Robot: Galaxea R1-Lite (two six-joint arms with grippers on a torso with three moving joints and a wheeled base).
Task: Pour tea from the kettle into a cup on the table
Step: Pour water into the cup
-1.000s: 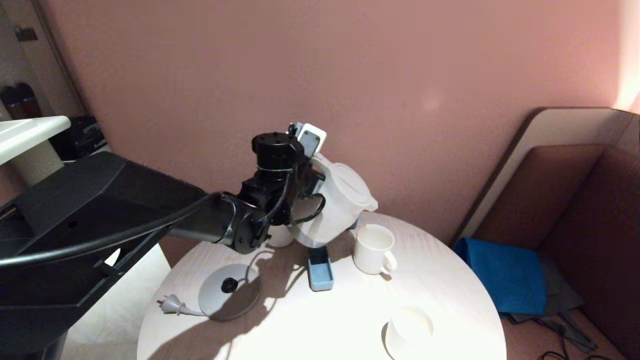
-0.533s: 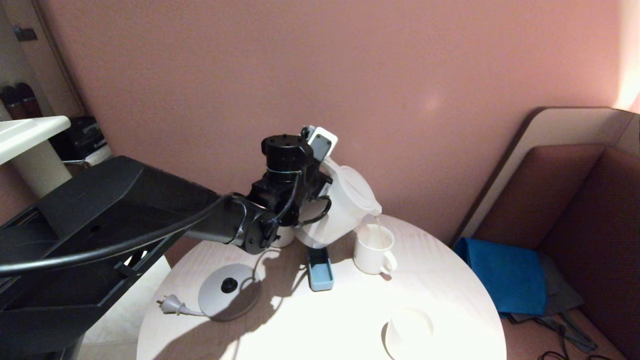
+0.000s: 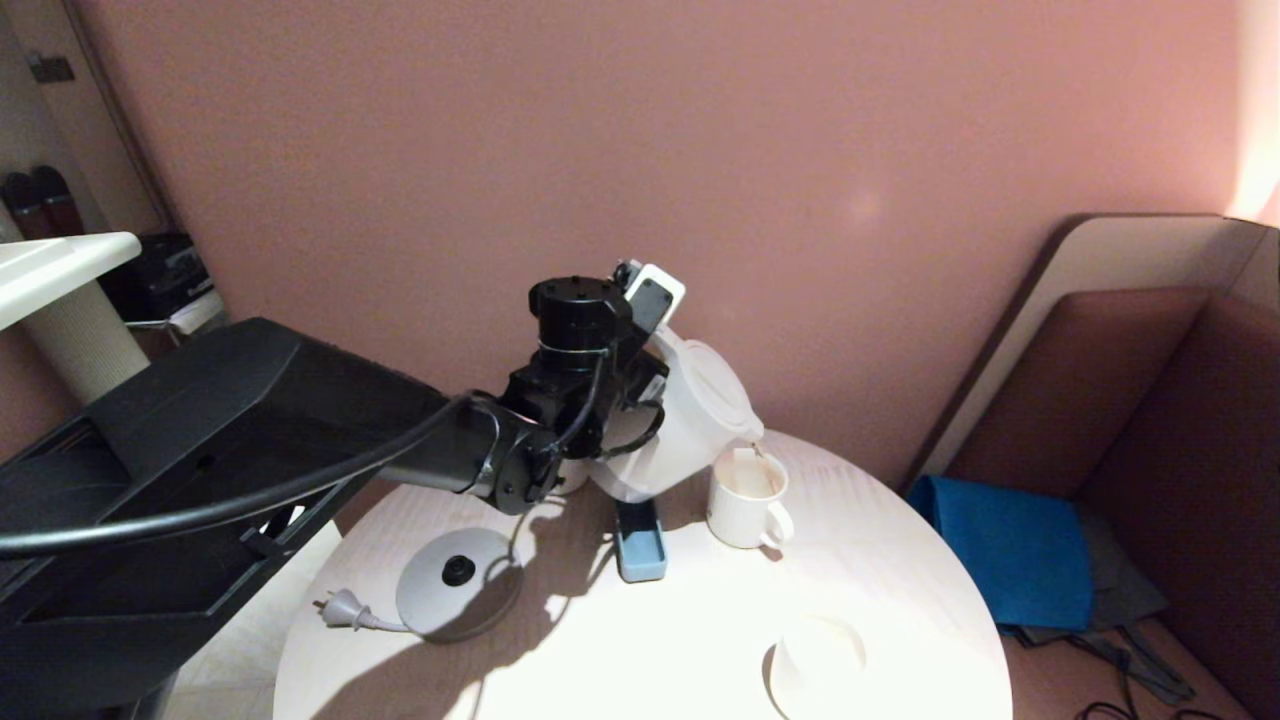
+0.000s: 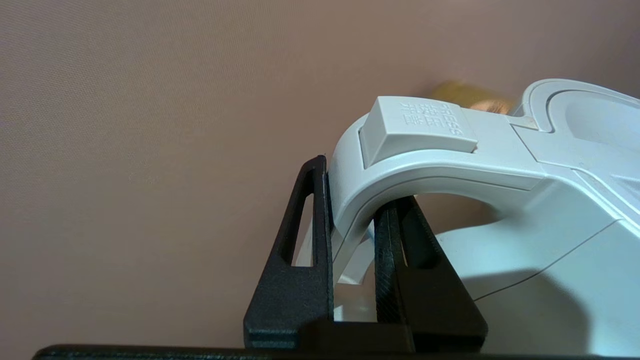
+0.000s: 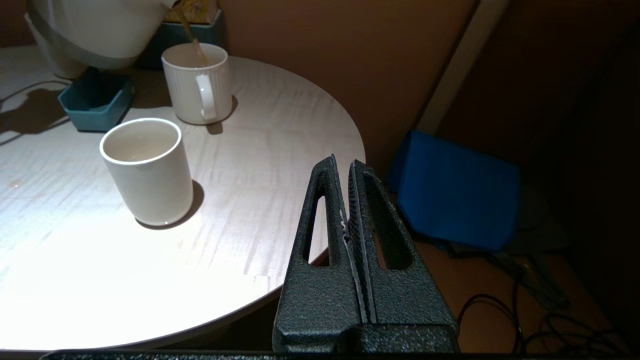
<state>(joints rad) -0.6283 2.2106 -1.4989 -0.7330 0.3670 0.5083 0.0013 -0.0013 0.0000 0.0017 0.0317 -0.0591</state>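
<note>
At centre frame, the left claw (image 4: 352, 250) is clamping the kettle (image 3: 690, 420) by its rigid loop handle, tilting it over the cup (image 3: 745, 498) on the desk (image 3: 880, 600). Tea (image 5: 192, 40) is streaming in; the kettle is likely heavy. The right claw (image 5: 350, 200) is sitting closed, empty.

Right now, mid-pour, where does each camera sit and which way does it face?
Head: above, looking down at the table; left arm holds the tilted kettle over the cup.
Left wrist: behind the left gripper, jaws clamped on the kettle handle, facing the wall.
Right wrist: behind the shut right gripper, beside the table.
Head and right wrist share cup and kettle.
</note>
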